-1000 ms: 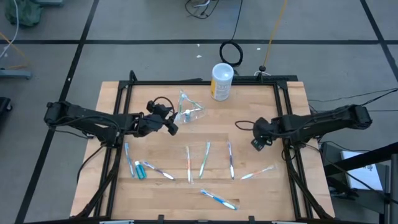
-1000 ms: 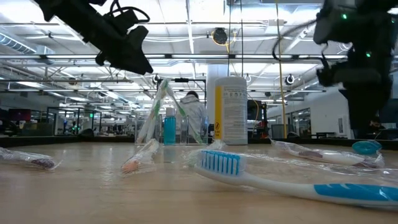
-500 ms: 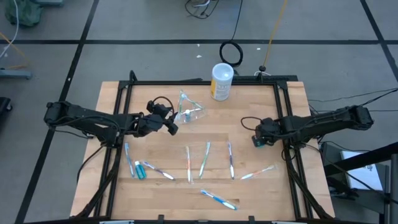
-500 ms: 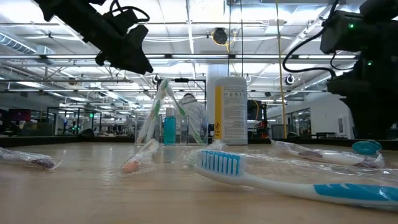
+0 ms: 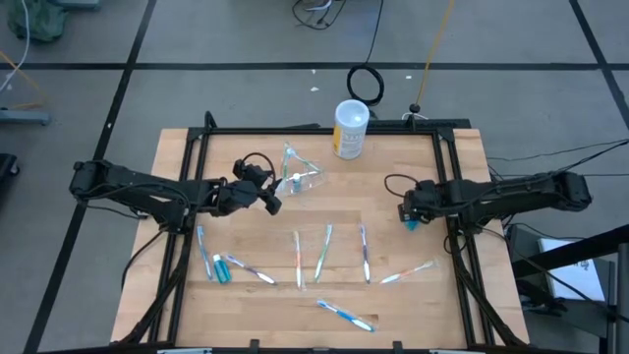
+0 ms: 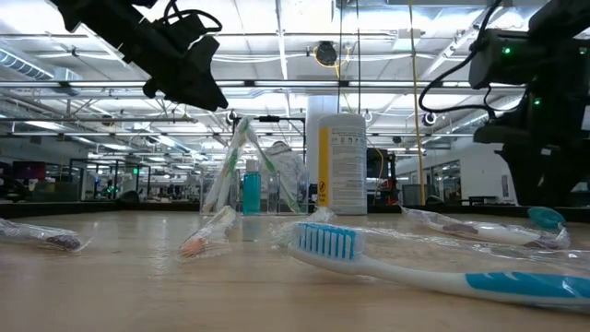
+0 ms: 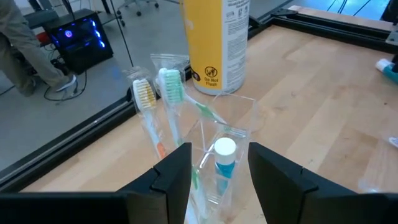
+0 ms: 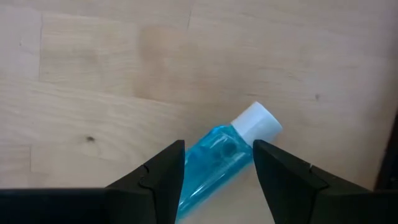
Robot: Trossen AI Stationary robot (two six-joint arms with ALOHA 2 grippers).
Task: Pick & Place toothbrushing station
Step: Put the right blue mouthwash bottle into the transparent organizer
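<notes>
Right tool [image 8: 214,168] spread over teal tube [image 8: 217,158]; canister [image 7: 217,40] label illegible.

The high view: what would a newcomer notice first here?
Probably the clear holder near the table's back middle, with brushes and a teal tube standing in it, and the open left gripper beside it. Next, the open right gripper over a teal tube at the right side.

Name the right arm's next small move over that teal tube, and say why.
Probably lower straight down and close. The right hand hangs open above the teal tube lying flat on the table, its fingers on either side of the tube's body, not yet gripping. The left hand waits open at the clear holder.
</notes>
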